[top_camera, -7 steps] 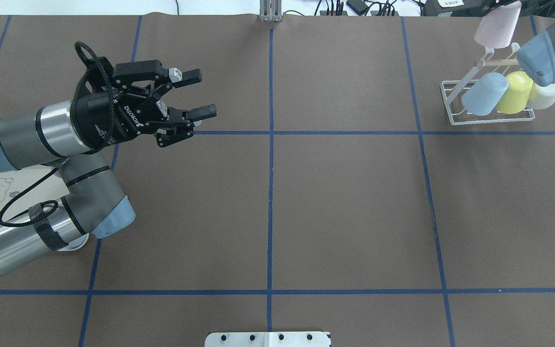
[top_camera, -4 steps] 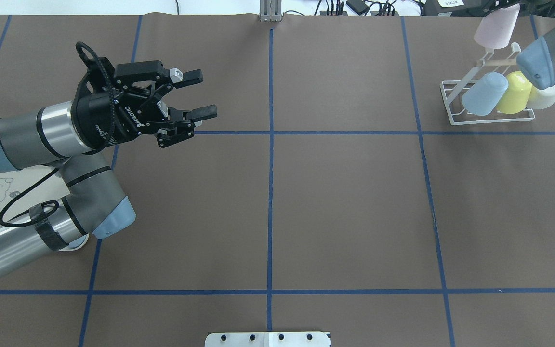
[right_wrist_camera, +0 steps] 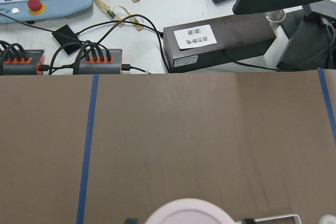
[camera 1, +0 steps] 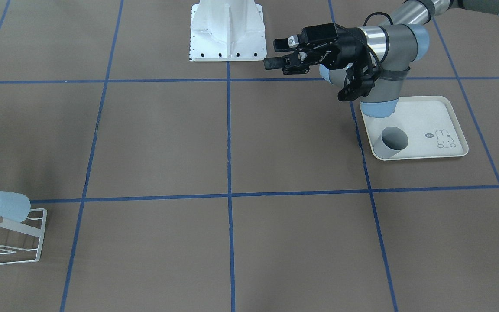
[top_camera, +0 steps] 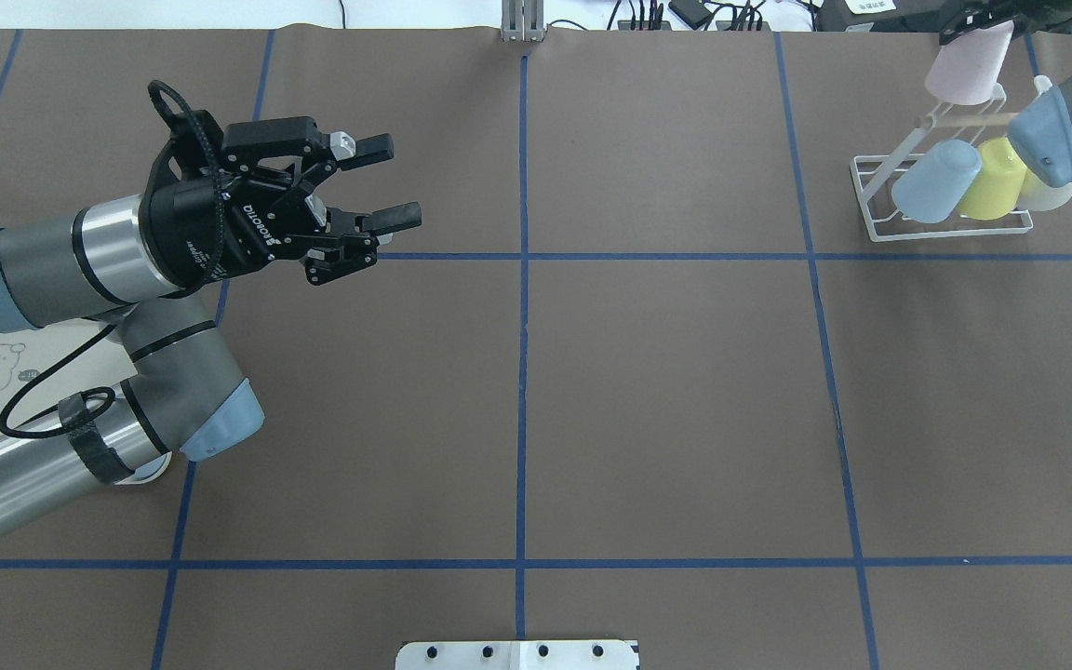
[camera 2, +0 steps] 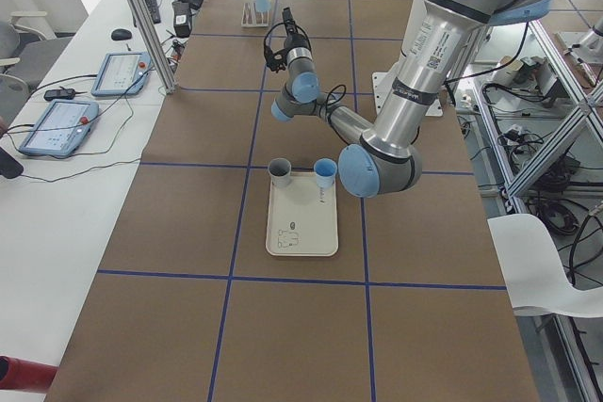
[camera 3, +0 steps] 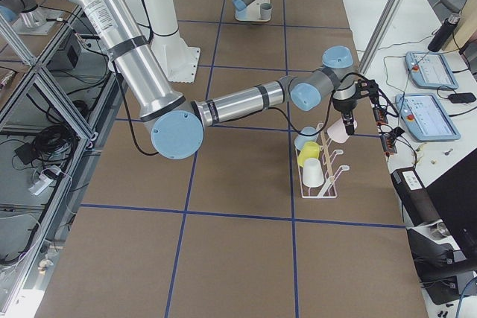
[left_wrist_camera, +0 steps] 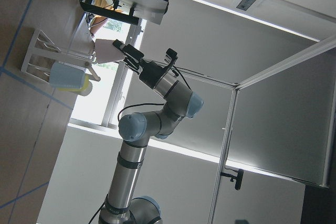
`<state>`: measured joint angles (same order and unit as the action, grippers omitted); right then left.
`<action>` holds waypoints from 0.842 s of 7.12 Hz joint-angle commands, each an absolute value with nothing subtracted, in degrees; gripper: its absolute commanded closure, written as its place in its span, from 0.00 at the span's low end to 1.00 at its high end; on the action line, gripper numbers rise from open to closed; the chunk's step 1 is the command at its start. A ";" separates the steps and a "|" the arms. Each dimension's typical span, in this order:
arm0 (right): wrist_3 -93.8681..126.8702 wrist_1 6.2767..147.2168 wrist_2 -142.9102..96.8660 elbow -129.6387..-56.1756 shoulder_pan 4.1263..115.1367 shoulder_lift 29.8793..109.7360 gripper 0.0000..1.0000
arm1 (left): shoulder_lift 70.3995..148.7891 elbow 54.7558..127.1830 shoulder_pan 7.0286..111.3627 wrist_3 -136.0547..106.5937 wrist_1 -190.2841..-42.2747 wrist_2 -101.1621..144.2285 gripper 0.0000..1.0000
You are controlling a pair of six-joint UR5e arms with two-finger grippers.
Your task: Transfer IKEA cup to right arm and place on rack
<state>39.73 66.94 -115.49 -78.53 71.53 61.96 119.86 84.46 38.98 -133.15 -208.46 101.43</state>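
While the left claw (camera 1: 273,53) hangs spread and empty above the counter (camera 1: 167,138) in the front-facing view, it has no part in the step in hand. It is well apart from the cream tray (camera 1: 448,108), where 1 grey cup (camera 1: 390,142) stands. The rack (camera 1: 37,236) shows only at the lower left edge, with a blue cup (camera 1: 2,204) on it.

From overhead, the right claw (top_camera: 976,23) is clamped on the pink cup (top_camera: 964,65), which hangs in the air over the rack's far end, just above the wooden dowel (top_camera: 959,119). Below it 3 cups lean side by side on prongs: the blue cup, a yellow cup (top_camera: 992,181) and a white cup (top_camera: 1048,194).

The left side view shows the rack small at its far end, with the blue and yellow cups on it.

In the right side view the pink cup hangs under the right claw at the rack's tall end, over the tip of a prong.

The left wrist view, from far off, shows the same pinch on the pink cup above the rack.

The right wrist view catches only a pale round edge of the pink cup at its bottom border, and a bit of the white rack with a prong's tip.

Placing looks to be what remains. To do it well, I would line the cup's opening up with a free prong and match the prong's tilt. I would then lower slowly, clear of the dowel and the blue cup, and let go only once the cup is seated
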 commanded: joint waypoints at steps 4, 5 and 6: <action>40.25 65.74 -115.49 -78.49 71.19 62.84 1.00 | 119.97 84.64 39.02 -133.15 -208.48 101.43 0.30; 40.25 65.74 -115.49 -78.66 71.10 62.84 1.00 | 119.97 84.64 39.02 -133.15 -208.48 101.43 0.30; 40.25 65.74 -115.49 -78.84 70.76 62.93 1.00 | 119.97 84.64 39.02 -133.15 -208.48 101.43 0.30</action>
<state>40.24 65.75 -115.49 -78.63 71.04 62.81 119.96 84.62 39.02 -133.16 -208.48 101.43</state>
